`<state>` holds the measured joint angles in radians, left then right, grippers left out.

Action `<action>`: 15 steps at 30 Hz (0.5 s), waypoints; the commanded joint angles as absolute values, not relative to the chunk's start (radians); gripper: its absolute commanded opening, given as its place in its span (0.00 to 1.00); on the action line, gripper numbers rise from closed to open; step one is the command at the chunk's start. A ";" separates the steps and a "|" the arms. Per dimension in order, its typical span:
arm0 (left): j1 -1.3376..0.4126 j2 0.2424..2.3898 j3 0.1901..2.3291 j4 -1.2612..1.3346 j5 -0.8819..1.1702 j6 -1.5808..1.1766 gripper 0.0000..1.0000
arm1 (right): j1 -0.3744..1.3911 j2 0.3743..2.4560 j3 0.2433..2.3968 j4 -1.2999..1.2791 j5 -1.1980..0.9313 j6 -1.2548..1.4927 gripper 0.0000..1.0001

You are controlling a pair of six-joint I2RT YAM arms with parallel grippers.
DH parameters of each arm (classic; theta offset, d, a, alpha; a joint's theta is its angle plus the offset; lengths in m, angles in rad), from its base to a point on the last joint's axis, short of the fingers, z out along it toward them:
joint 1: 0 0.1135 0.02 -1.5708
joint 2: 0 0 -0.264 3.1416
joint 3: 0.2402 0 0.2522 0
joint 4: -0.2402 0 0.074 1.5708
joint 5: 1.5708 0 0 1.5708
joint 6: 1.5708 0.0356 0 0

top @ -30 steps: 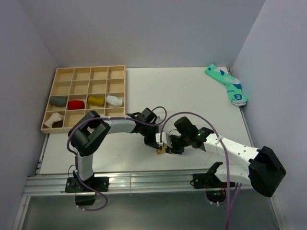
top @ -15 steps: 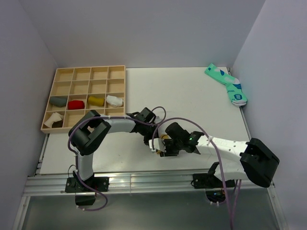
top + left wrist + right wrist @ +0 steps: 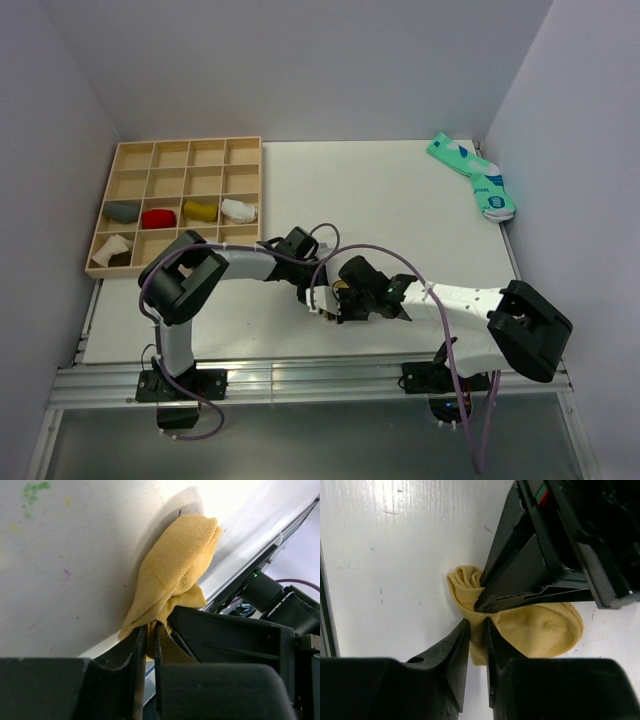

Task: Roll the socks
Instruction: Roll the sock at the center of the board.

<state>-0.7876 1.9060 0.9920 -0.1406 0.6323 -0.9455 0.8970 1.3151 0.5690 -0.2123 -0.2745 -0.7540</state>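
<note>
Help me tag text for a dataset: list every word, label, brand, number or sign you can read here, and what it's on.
No text can be read in any view.
Teal socks: white and blue marks, too small to tell whether any are letters.
Yellow sock: plain knit, no label showing.
Tray: bare wood, no markings visible.

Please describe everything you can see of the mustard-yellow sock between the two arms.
The mustard-yellow sock is small, of soft ribbed knit, bunched and partly folded, not flat. It lies on the white table near the front edge. The left end effector pinches a fold at one end, and the right end effector grips the fabric close beside it.
</note>
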 commanded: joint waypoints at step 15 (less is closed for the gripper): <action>-0.779 1.786 0.773 0.143 0.545 -1.114 0.34 | 0.750 1.336 0.623 -0.391 -0.425 -0.764 0.12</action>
<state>-0.7818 1.8191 0.8135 0.1078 0.6075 -1.0874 0.8036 1.3315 0.6037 -0.2798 -0.3813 -0.7521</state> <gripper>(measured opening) 0.335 0.181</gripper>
